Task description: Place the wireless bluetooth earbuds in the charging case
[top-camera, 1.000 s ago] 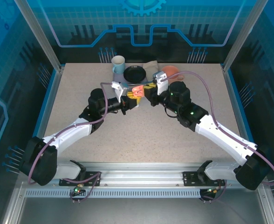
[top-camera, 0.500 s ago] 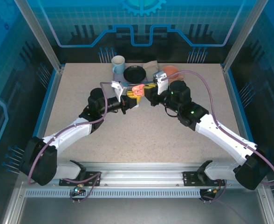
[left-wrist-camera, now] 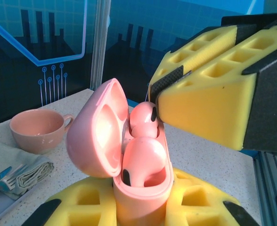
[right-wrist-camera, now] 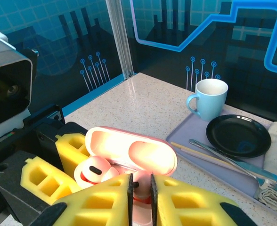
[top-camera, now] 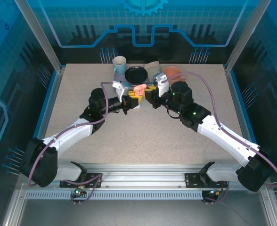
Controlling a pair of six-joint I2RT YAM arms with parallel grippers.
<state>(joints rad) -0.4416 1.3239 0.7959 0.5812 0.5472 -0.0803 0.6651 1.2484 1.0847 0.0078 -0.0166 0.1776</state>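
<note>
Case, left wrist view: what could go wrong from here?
1. The upper earbud, pinched by the right gripper, sits high and is not yet seated. Released crooked, it may pop out.
2. The left gripper grips the case low on its body, so a downward push could twist or slip it.
3. The right gripper's pad is close to the open lid and might knock it shut.

Left hand (top-camera: 130,100) clamped on the earbud case, reaching inward — right hand (top-camera: 150,96) pinched narrow, facing it closely

Robot lab cell: aluminium frame (top-camera: 39,33) (blue circuit-print walls (top-camera: 143,23)).
</note>
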